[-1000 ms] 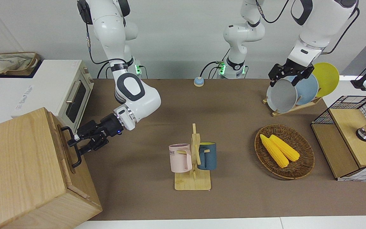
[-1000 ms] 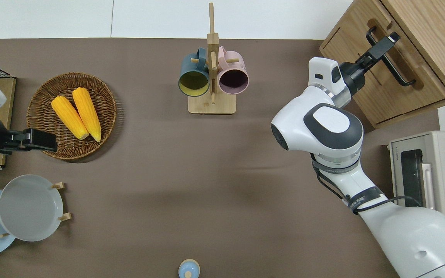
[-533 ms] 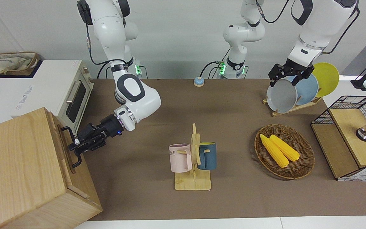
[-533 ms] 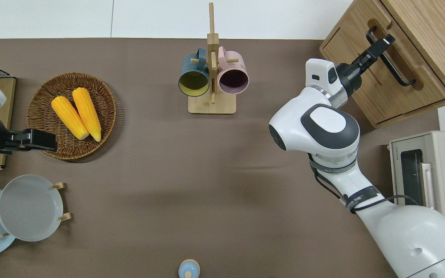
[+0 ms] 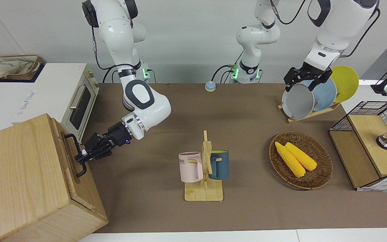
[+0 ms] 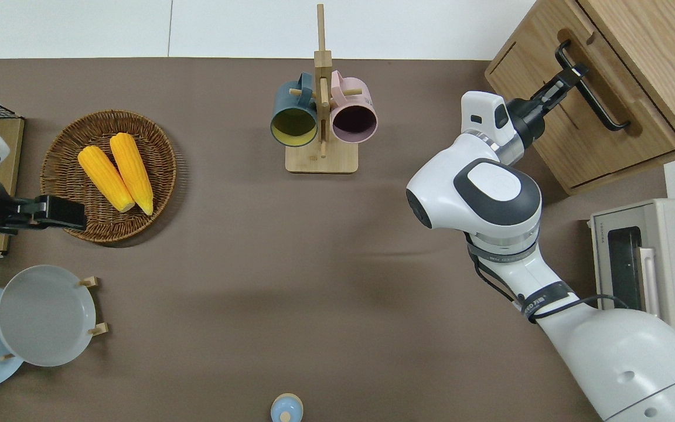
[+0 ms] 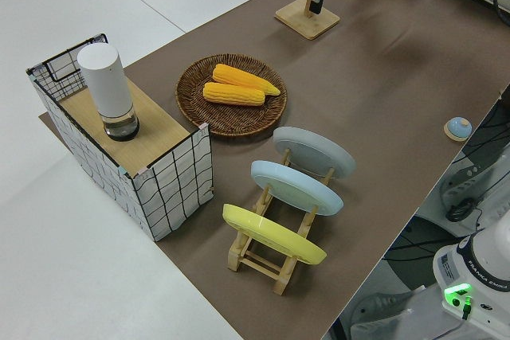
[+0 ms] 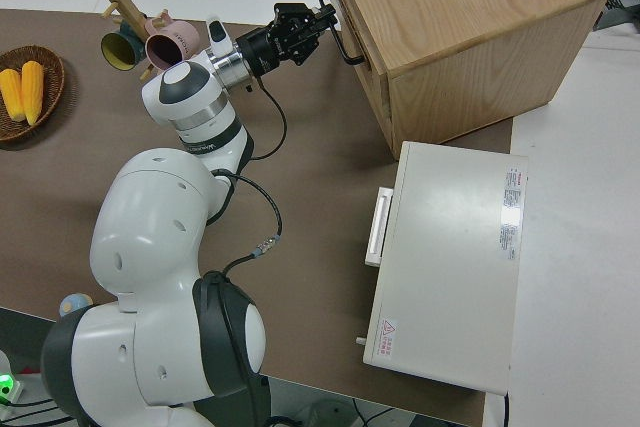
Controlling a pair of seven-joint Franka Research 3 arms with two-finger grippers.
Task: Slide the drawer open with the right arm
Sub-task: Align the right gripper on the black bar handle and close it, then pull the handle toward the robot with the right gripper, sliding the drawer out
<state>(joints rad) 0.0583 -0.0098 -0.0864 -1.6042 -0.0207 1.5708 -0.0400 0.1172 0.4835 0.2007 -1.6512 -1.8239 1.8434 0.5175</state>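
Observation:
The drawer (image 6: 627, 88) is the top front slab of the pale-wood cabinet (image 5: 18, 174) at the right arm's end of the table. It looks pushed in. Its black loop handle (image 6: 601, 102) runs across the front. My right gripper (image 6: 575, 71) reaches level from the table side and is shut on the end of the handle (image 5: 76, 148) farther from the robots. The front view shows that gripper (image 5: 81, 158) pinched on the bar, and the right side view shows it (image 8: 322, 19) at the handle too. My left arm is parked, its gripper (image 5: 300, 84) open.
A white toaster oven (image 5: 76, 101) stands beside the cabinet, nearer to the robots. A mug rack (image 5: 204, 168) with two mugs is mid-table. Toward the left arm's end are a corn basket (image 5: 300, 160), a plate rack (image 5: 309, 97) and a wire-grid shelf (image 5: 370, 144).
The right gripper's fingers, spread wide a second ago, have closed onto the handle. The arm shifted slightly away from the cabinet. The drawer has not moved.

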